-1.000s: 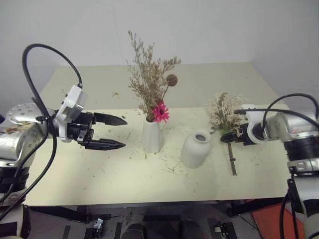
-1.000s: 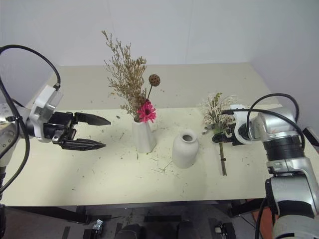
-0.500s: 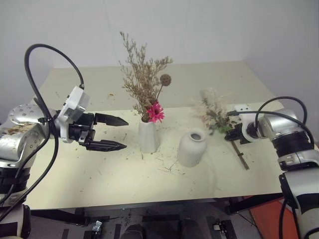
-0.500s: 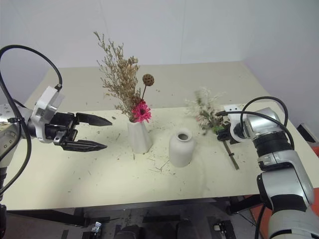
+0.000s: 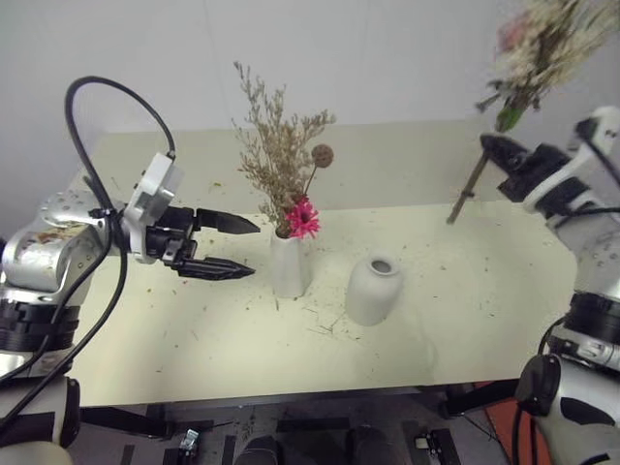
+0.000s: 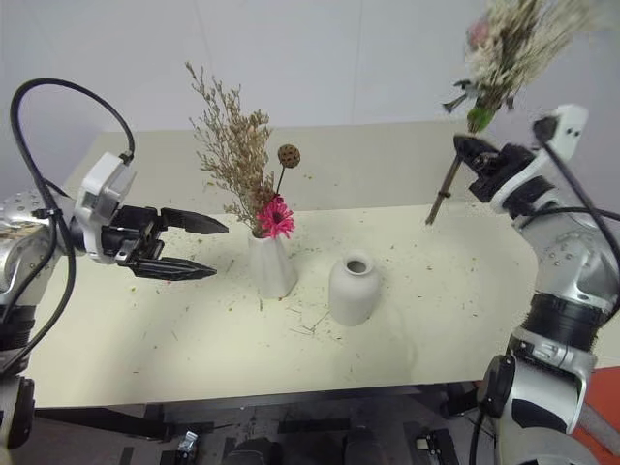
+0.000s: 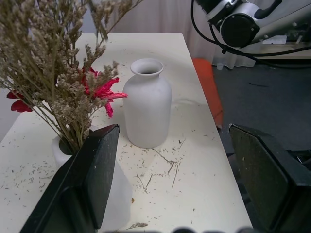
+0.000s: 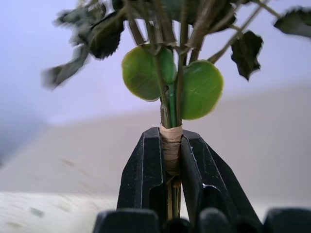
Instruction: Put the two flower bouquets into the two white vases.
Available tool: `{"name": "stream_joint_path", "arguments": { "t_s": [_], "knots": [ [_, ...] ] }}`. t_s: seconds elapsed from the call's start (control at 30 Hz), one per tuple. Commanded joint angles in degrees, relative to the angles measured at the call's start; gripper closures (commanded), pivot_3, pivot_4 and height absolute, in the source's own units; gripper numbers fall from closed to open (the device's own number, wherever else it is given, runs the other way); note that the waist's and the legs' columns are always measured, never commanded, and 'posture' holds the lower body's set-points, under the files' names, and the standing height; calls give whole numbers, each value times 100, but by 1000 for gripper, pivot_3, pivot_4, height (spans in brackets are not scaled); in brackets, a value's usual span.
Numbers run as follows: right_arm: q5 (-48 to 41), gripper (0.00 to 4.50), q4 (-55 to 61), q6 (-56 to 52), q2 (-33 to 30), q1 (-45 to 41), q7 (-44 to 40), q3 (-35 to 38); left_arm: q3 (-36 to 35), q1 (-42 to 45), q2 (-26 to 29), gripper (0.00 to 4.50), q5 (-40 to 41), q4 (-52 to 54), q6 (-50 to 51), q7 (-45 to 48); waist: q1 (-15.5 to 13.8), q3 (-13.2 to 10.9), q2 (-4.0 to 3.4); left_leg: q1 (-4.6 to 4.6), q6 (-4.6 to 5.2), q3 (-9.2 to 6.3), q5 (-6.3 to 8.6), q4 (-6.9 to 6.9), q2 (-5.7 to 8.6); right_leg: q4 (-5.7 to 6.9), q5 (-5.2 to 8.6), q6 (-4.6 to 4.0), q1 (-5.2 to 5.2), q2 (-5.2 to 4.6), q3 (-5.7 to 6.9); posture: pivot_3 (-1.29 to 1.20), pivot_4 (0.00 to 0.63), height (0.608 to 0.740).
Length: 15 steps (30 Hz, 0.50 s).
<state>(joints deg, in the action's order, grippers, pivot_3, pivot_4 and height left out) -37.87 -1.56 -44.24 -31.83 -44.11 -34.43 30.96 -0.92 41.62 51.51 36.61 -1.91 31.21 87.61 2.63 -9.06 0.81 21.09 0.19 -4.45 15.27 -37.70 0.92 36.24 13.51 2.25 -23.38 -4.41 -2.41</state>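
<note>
Right end effector point(image 8: 171, 167) clamped shut on the wrapped stem of the cream bunch point(image 6: 509, 44), just below the green leaves. The bunch is held high over the right side of the desk point(image 5: 465, 310), heads up and leaning right, with the bare stem end point(image 5: 463, 199) trailing down and to the left below the grip. Nothing of this bunch touches the desk.

Left end effector point(image 5: 221, 247) empty, fingers spread wide, pointing across at the tall vase point(image 5: 291, 266) from its left, near but apart from it.

Tall vase already carries the tan dried bunch point(image 5: 281, 155) with its pink flower point(image 5: 303, 218) and brown seed head point(image 5: 324, 154); that half of the task looks done. Short dome vase point(image 5: 374, 291) stands empty just right of the tall one, mouth point(image 7: 146, 67) open and facing up, loose plant bits scattered round its foot.

Relation that matters: the empty short vase lies down and to the left of the held bunch, well apart from it, roughly midway between the arms; the right arm has the load. The stem's long axis runs on a slant, lower end toward the vase side. Judgement: the stem wants bringing nearer upright and its tip set over the small mouth before lowering. How far the stem reaches past the grip is hard to read from the head views, possibly long enough to swing wide. The narrow mouth leaves little margin, and a nudge could tip the vase.
</note>
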Motion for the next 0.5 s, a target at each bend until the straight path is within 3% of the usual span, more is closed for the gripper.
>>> {"name": "stream_joint_path", "arguments": {
  "t_s": [0.03, 0.17, 0.33, 0.5],
  "knots": [
    [-903, 4259, 986, -19, 160, 146, -265, 82, -18, 256, -9, 619, -84, -153, -156, 166, 17, 0, -1, -1, 0, 1, 0, -2, 0, 0, 0, 0, 1, 0, -1, 0, 150, 740],
    [-1412, 4259, 1723, -114, 275, 404, -155, -195, 17, 335, -60, 619, -151, -266, -205, 261, 6, 3, -6, -4, 0, 1, 0, -2, 1, 5, 0, 0, 0, 0, -2, 0, 150, 740],
    [-1142, 4259, 2294, 248, 253, 961, -388, -942, -7, 360, -109, 619, -188, -312, -219, 297, -8, 3, -7, -3, 0, -1, 0, -4, 1, 2, 0, 0, 2, 0, 0, 0, 150, 740],
    [-1143, 4259, 2209, 424, 302, 1112, -381, -1177, -45, 343, -130, 619, -215, -288, -208, 300, -7, 3, -7, -4, 0, -1, 0, -5, 2, 3, 0, 0, 2, 0, 0, 0, 150, 740]
  ]
}}
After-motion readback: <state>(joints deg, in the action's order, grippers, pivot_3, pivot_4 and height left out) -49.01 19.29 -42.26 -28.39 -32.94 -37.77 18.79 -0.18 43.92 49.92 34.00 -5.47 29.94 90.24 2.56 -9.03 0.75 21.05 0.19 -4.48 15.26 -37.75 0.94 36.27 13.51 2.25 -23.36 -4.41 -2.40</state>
